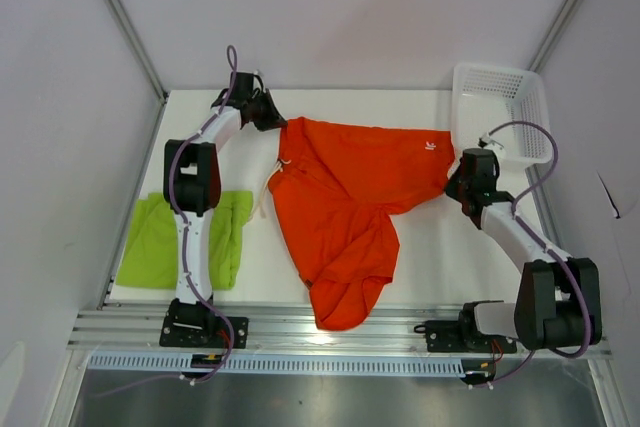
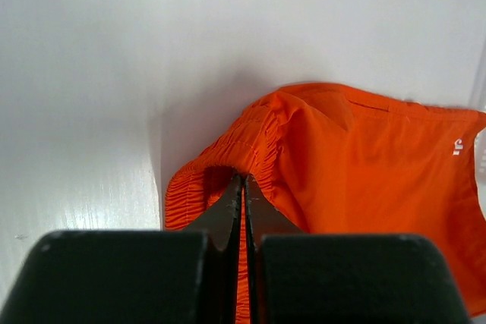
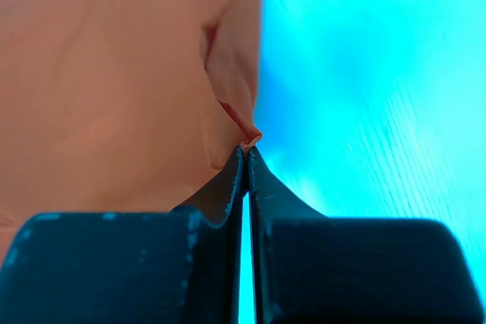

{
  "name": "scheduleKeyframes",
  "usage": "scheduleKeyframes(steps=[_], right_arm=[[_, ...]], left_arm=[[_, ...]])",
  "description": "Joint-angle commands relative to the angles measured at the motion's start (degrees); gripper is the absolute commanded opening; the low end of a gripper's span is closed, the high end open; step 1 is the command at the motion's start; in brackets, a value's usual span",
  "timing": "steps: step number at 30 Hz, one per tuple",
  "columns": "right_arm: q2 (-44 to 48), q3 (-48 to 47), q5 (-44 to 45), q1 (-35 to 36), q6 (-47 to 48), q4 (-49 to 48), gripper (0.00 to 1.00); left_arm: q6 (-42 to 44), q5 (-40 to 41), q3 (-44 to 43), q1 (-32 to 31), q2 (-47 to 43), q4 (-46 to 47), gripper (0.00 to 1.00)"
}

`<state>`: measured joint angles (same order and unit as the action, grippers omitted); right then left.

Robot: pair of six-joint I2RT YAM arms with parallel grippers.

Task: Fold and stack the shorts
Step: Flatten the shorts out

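Top view first: the orange shorts (image 1: pixel 345 202) lay mid-table, waist toward the left, one leg reaching right and the other trailing to the near edge, where it hung bunched over the rail. Their long line ran left to right between the claws. The left gripper (image 1: pixel 272 119) sat at the far-left waist corner and the right gripper (image 1: pixel 456 185) at the right-hand corner, each arm nearest its own end. The green shorts (image 1: pixel 160 242) lay flat at near left, partly under the left arm and apart from the orange pair. The white basket (image 1: pixel 490 71) stood just behind the right claw, so room was tight there. Bare table (image 1: pixel 450 267) lay open at near right.

Left wrist: the jaws were pressed together on the gathered elastic waistband (image 2: pixel 228 138), and the cloth spread away to the right, its small logo (image 2: pixel 456 145) at the far end.

Right wrist: the jaws were squeezed tight, nipping a small peak of orange fabric, the rest lying left of the claw and bare surface to the right.

My call: the next pull or fold depended on keeping that held edge taut between both claws.
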<state>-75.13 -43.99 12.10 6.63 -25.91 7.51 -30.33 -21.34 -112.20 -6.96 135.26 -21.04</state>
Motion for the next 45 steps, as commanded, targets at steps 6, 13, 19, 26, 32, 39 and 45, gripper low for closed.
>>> scheduleKeyframes(steps=[6, 13, 19, 26, 32, 39, 45], right_arm=[[3.1, 7.2, -0.1, -5.1, -11.1, 4.1, 0.00], [5.8, 10.8, -2.9, -5.8, -11.2, 3.5, 0.06], [8.1, 10.1, -8.8, -5.8, -7.1, 4.8, 0.71], [14.2, 6.4, -17.2, 2.1, -0.5, 7.7, 0.73], [12.3, 2.3, -22.2, 14.5, 1.8, 13.0, 0.63], [16.4, 5.9, -14.9, 26.0, 1.4, 14.6, 0.65], [18.3, 9.7, -14.9, 32.8, -5.3, 15.1, 0.72]], left_arm=[[-2.2, 0.7, -2.2, 1.2, -0.8, 2.6, 0.00], [-4.3, 2.9, 0.8, 2.6, -3.9, 4.8, 0.00], [-4.4, 3.1, 1.6, 3.2, -6.0, 4.3, 0.00], [-2.5, 1.9, 8.4, 2.8, -11.8, 0.5, 0.27], [0.6, 3.1, 18.1, 1.3, -18.9, -1.0, 0.56], [0.4, 2.4, 29.3, 0.0, -24.3, 2.0, 0.69], [0.3, 2.4, 34.6, -1.6, -27.1, 3.8, 0.70]])
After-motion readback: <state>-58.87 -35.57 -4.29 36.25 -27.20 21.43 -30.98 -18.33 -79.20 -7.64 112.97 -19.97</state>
